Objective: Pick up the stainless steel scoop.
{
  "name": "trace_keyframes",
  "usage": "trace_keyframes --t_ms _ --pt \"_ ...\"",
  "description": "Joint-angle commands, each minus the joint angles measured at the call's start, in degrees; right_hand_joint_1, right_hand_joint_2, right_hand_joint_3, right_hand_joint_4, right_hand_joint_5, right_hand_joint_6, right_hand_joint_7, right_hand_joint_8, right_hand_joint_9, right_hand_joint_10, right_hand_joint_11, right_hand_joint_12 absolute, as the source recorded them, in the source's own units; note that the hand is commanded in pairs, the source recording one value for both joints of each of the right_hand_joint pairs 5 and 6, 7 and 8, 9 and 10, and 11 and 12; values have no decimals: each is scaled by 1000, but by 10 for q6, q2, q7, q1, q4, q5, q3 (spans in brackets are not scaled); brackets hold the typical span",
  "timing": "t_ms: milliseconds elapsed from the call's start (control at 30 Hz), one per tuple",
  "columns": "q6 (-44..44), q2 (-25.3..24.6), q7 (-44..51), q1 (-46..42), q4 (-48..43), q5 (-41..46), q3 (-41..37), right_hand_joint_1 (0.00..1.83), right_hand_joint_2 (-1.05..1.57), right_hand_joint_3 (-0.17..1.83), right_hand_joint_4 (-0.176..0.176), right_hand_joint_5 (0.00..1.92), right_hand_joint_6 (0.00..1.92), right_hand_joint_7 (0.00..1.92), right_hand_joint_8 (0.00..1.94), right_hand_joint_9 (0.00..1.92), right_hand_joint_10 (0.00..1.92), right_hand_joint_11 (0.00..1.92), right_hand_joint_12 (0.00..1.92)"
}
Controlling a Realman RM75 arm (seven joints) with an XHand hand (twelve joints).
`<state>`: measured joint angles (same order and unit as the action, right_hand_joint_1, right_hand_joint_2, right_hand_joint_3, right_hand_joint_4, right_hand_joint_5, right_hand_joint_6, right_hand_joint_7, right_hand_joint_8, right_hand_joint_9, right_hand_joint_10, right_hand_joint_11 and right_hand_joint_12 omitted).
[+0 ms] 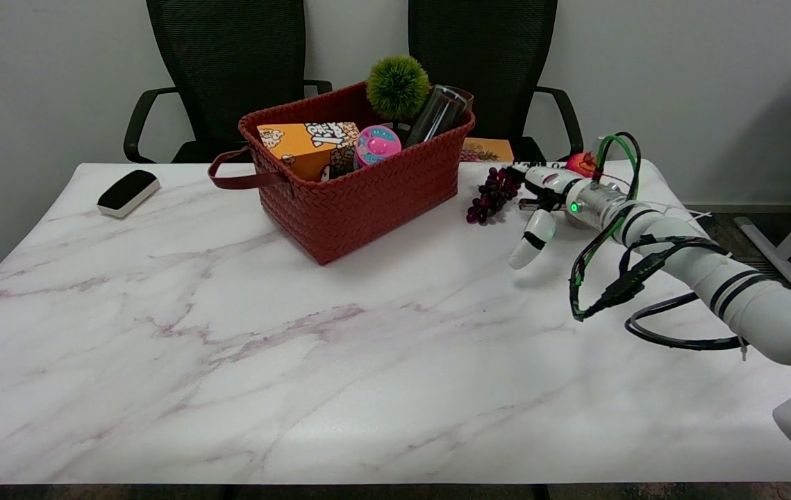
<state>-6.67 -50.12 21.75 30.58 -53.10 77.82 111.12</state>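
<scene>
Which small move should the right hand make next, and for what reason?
Probably draw back to the right, away from the red basket. The right hand hangs low beside the grapes, fingers apart, holding nothing. The clear cylinder leaning inside the basket's far right corner, above the rim, isn't the scoop, so the hand need not clear that rim.

A woven red basket (367,191) sits on white, purple-veined marble table (228,347), beside seemingly dark purple grapes (491,196).

One camera only, head view: mounted high over the near edge of the surface (298,361), angled down and across toward the far chairs (228,62). Mid-range; robot hand (541,201) sits right of centre.
</scene>
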Motion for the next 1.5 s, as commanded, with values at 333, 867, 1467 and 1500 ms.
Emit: trace_keyframes --t_ms 333,867,1467,1500 --pt "-26 11 0 -15 -10 0 -6 1079 -536 700 0 127 127 310 310 223 223 842 842" --pt "-19 13 4 -20 14 -5 -41 1068 -557 743 0 119 119 334 334 249 249 855 855" --pt "-31 16 4 -29 -1 -1 -40 1075 -623 1001 0 259 259 776 776 797 797 1241 1241" --pt "-31 16 4 -29 -1 -1 -40 1074 -628 1005 0 274 274 789 789 822 822 1290 1290"
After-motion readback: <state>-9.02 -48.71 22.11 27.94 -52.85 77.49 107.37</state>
